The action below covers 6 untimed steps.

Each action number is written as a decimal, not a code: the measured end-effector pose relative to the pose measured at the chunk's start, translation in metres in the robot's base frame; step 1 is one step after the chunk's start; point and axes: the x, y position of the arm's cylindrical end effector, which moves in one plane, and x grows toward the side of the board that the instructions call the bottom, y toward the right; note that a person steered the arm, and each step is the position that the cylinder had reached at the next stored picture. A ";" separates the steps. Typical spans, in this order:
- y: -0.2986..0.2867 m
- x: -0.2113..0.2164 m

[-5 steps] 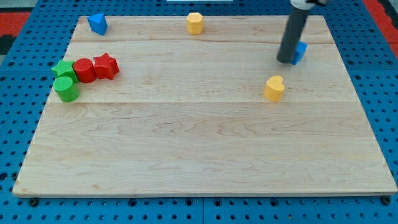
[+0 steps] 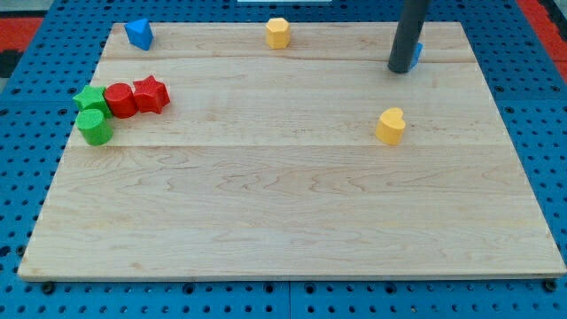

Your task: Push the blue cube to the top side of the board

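Camera view: my tip (image 2: pixel 399 70) sits on the board (image 2: pixel 283 221), touching the blue cube (image 2: pixel 415 55) on its lower-left side; the cube is mostly hidden behind the rod, near the top edge at the view's right. The tool is a plain rod: no jaws, grips nothing, only pushes. To finish well, I'd keep the push straight toward the view's top and centred behind the cube so it doesn't slip off rightward. The yellow heart-like block (image 2: pixel 390 126) lies well below, clear of the path.
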 end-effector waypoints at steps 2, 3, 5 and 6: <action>0.010 0.021; 0.051 0.004; 0.009 -0.005; -0.036 0.038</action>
